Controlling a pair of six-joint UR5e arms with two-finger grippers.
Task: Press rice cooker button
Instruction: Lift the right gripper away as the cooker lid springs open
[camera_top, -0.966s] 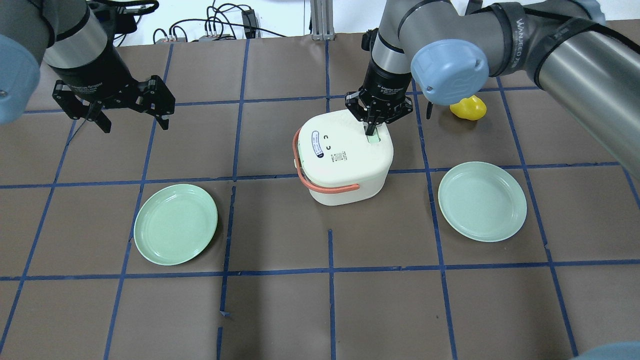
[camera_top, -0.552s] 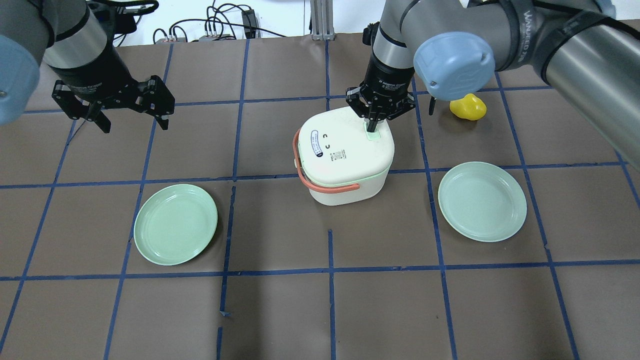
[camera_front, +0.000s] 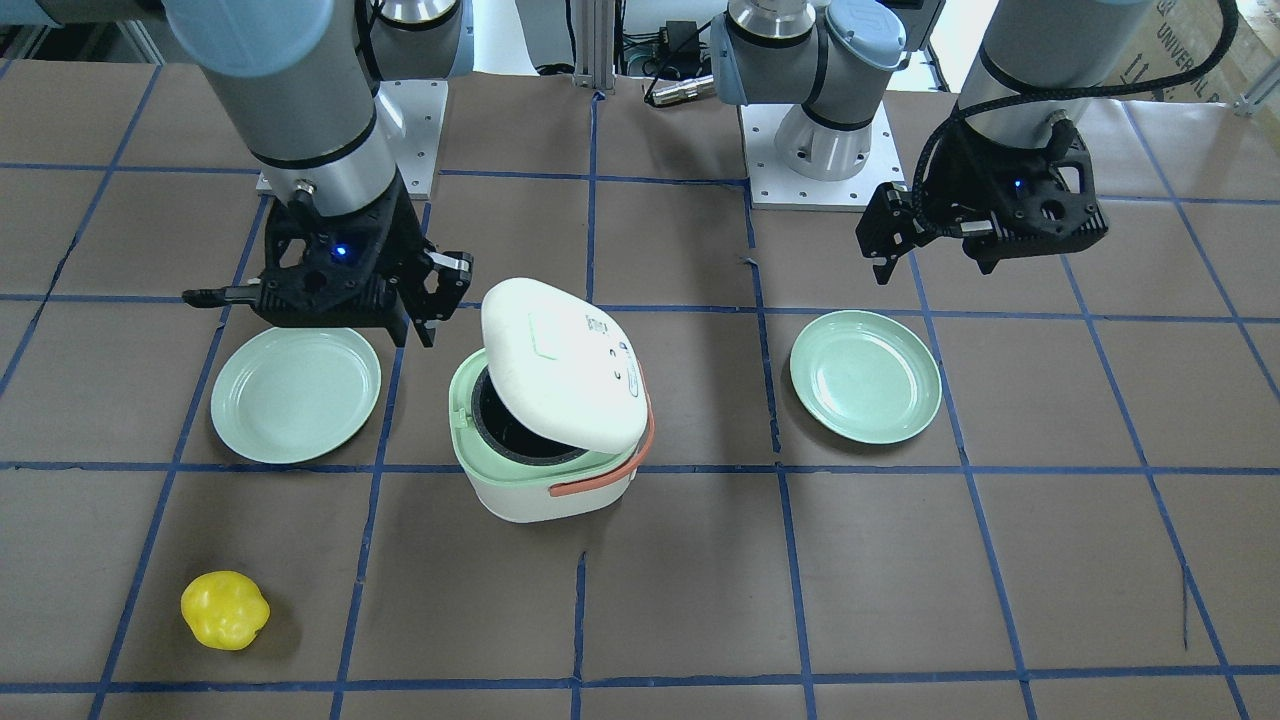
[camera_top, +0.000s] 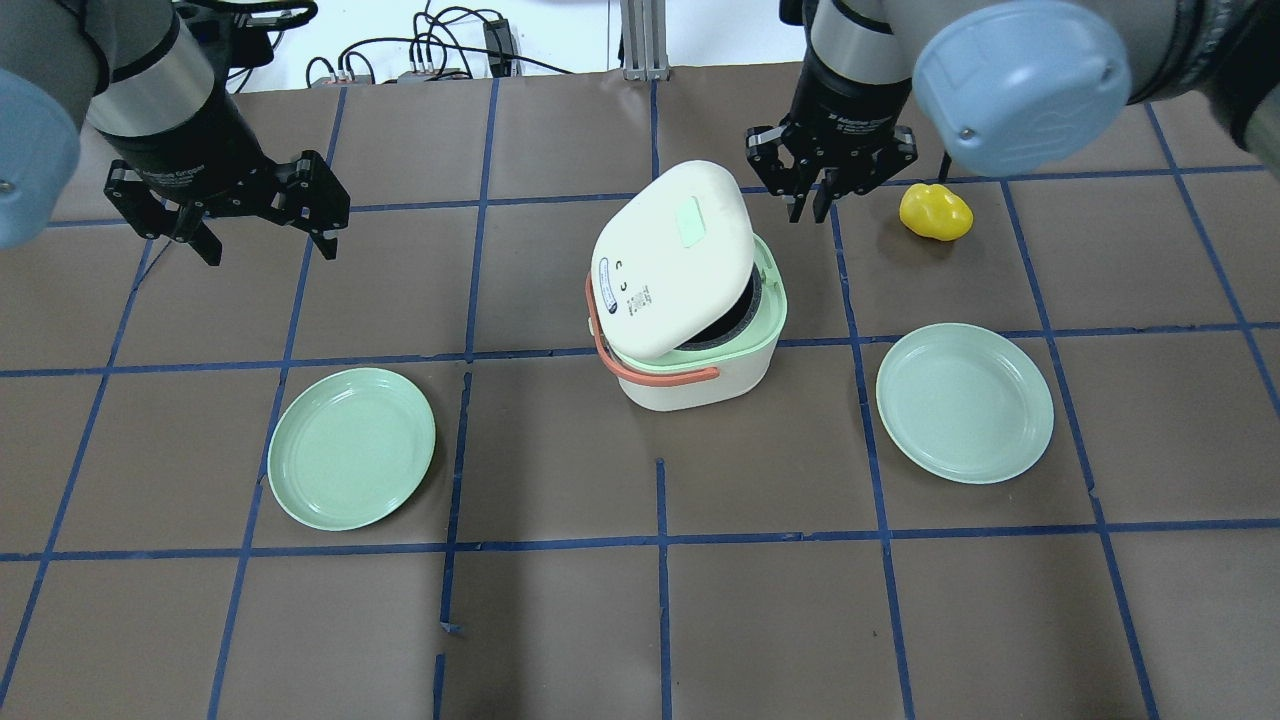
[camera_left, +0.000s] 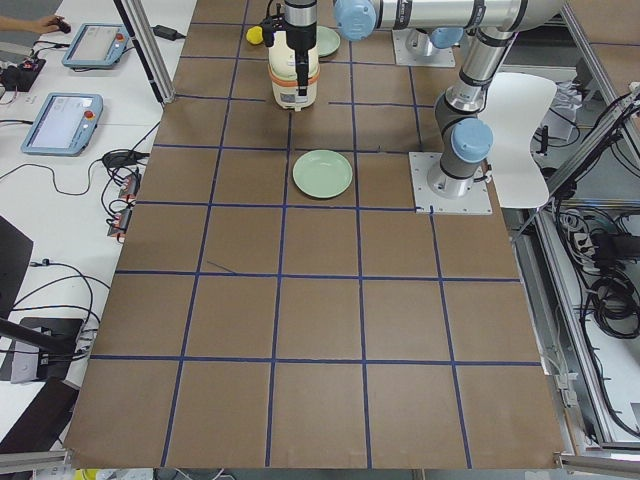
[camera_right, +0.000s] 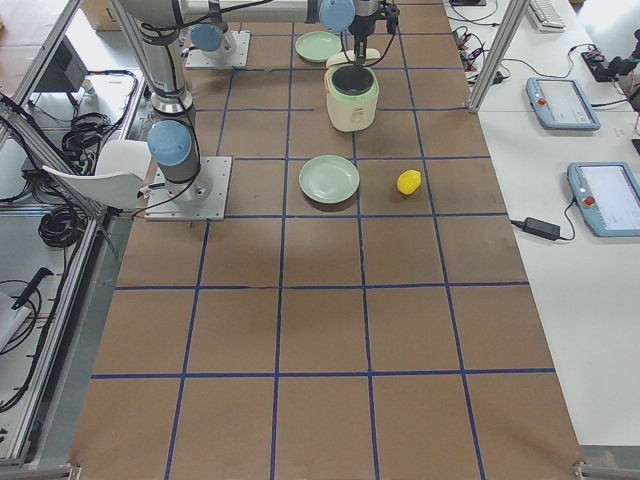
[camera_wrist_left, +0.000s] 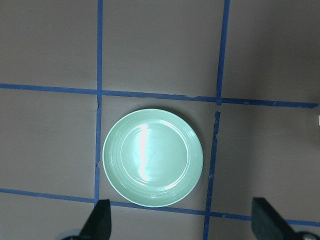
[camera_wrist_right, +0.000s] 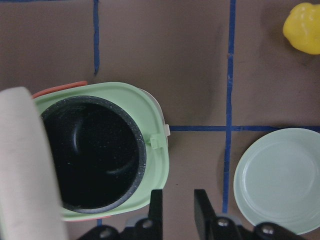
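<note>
The white rice cooker (camera_top: 690, 380) with an orange handle stands mid-table, its lid (camera_top: 675, 260) sprung up and tilted toward my left side. The pale green button (camera_top: 692, 222) is on the raised lid. The dark inner pot (camera_wrist_right: 92, 150) shows empty. My right gripper (camera_top: 812, 208) hovers beyond the cooker's far right corner, clear of it, fingers nearly together and empty; it also shows in the front view (camera_front: 420, 330) and its wrist view (camera_wrist_right: 179, 205). My left gripper (camera_top: 272, 250) is open and empty, high at the far left, above a green plate (camera_wrist_left: 152, 157).
Two pale green plates lie on the brown paper, one front left (camera_top: 351, 447) and one front right (camera_top: 964, 402). A yellow toy pepper (camera_top: 935, 212) sits just right of my right gripper. Blue tape lines grid the table.
My right gripper's tips were on the lid's button; it has lifted and moved back and right. The lid has popped open. My left arm has not moved.
</note>
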